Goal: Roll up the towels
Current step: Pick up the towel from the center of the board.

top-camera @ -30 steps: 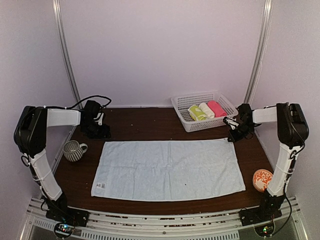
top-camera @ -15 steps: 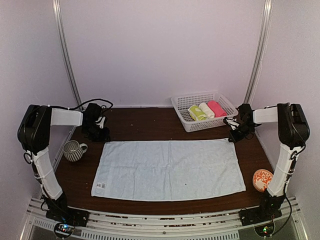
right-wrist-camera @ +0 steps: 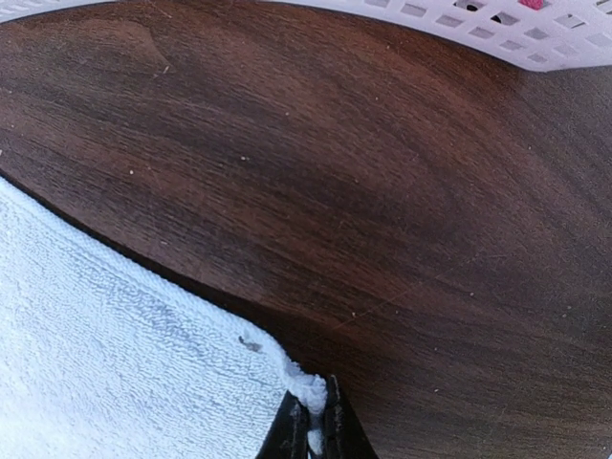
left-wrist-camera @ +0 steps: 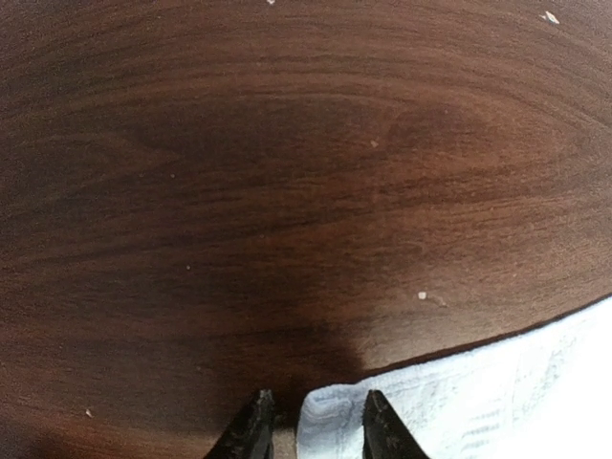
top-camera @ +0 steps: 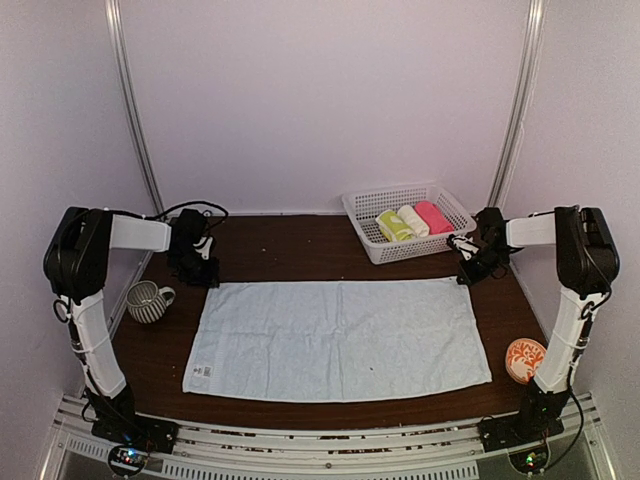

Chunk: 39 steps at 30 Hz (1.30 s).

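- Top view: the pale blue towel lies flat on the tabletop, its long axis running left to right and square to both my arms.
- My left gripper sits at its far left corner and my right gripper at its far right corner. Each arm is nearest its own corner, and the rest of the cloth lies toward my bases.
- I judge the roll has to start from this far edge and come toward me, so both corners need to be held.
- The yellow-green towel is rolled already. It lies in the white basket at the far right, beside the cream roll and the pink roll.
- Left wrist view: my left gripper stands partly open astride the towel corner. The cloth lies between the fingers, with a sliver of gap on one side, so I judge it is not pinched yet.
- Right wrist view: my right gripper is closed tight, with a tuft of the towel's corner nipped between the fingers. The basket rim lies beyond it, well apart.
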Tool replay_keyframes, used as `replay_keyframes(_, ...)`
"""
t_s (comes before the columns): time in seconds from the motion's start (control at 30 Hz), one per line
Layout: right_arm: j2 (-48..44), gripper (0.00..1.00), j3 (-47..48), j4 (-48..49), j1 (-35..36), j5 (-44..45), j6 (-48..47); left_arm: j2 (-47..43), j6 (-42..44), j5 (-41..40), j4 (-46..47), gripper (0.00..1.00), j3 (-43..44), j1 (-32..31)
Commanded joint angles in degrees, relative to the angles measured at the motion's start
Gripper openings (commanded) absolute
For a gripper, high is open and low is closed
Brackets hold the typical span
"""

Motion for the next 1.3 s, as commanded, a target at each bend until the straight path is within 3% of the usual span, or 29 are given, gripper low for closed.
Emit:
replay_keyframes(0.0, -0.4, 0.05, 0.7, -0.8, -0.3, 0.1, -0.4, 1.5, 0.0, 1.1, -0.6, 0.32, 0.7, 0.5)
replay_keyframes(0.57, 0.3, 0.05, 1.2, -1.0, -0.3, 0.2, -0.3, 3.4, 0.7, 2.3, -0.9, 0.06, 1.1, 0.5)
replay_keyframes(0.8, 0.4, 0.06, 1.4, -1.2, -0.4, 0.2, -0.3, 4.8, 0.8, 3.8, -2.3, 0.15, 1.5, 0.5)
replay_keyframes(1.03, 0.6, 0.05, 1.6, -1.2, -0.3, 0.3, -0.3, 5.7, 1.5, 4.8, -2.7, 0.0, 1.3, 0.5)
replay_keyframes(1.27, -0.3, 0.05, 2.3, -1.8, -0.6, -0.2, 0.0, 2.4, 0.7, 3.7, -1.4, 0.0, 1.7, 0.5)
